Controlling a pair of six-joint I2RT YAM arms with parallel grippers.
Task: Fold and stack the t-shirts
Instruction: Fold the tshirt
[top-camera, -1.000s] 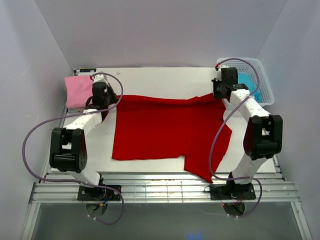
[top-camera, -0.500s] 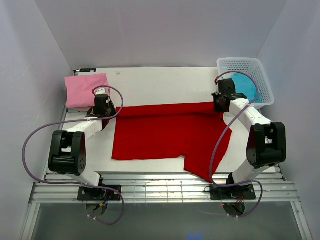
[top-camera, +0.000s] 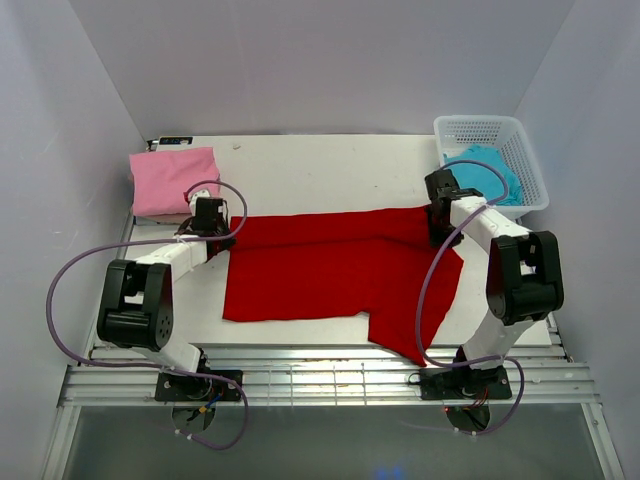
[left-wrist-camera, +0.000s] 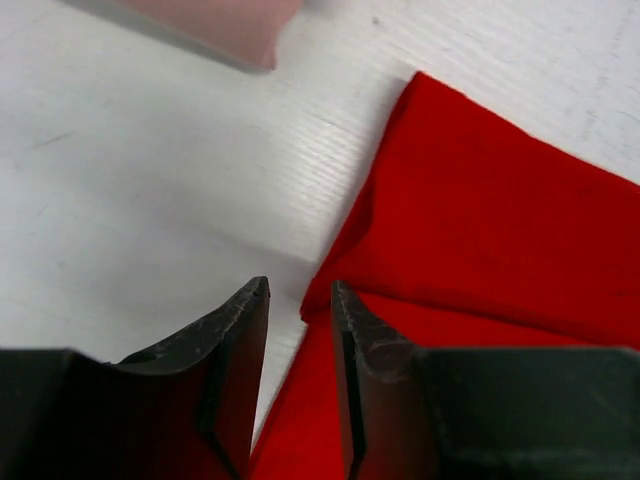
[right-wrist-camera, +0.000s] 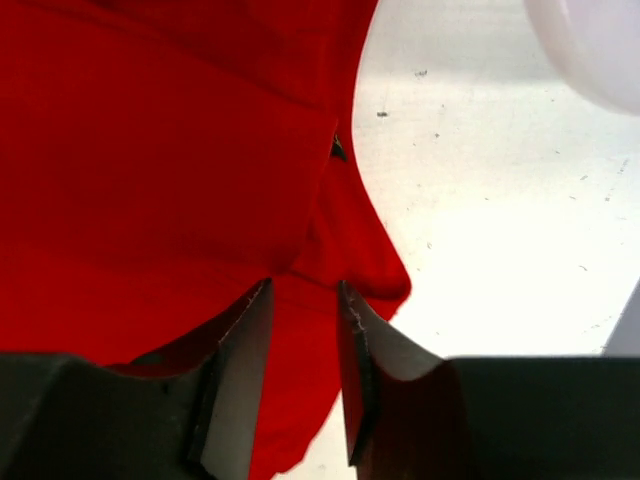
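Your left jaws and right jaws each pinched the red shirt (top-camera: 330, 265) at its far corners on the desk (top-camera: 330, 170).

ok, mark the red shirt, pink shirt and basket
red shirt (top-camera: 330, 270), top view, middle of the spread cloth.
pink shirt (top-camera: 170, 180), top view, centre of the folded cloth.
basket (top-camera: 485, 130), top view, bare far lattice.

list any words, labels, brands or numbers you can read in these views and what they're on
No text can be read.
The red t-shirt, pink t-shirt, turquoise t-shirt and white lattice basket show no print, tag or logo in any view.
A small dark item behind the pink t-shirt is too small to tell if it bears any text.
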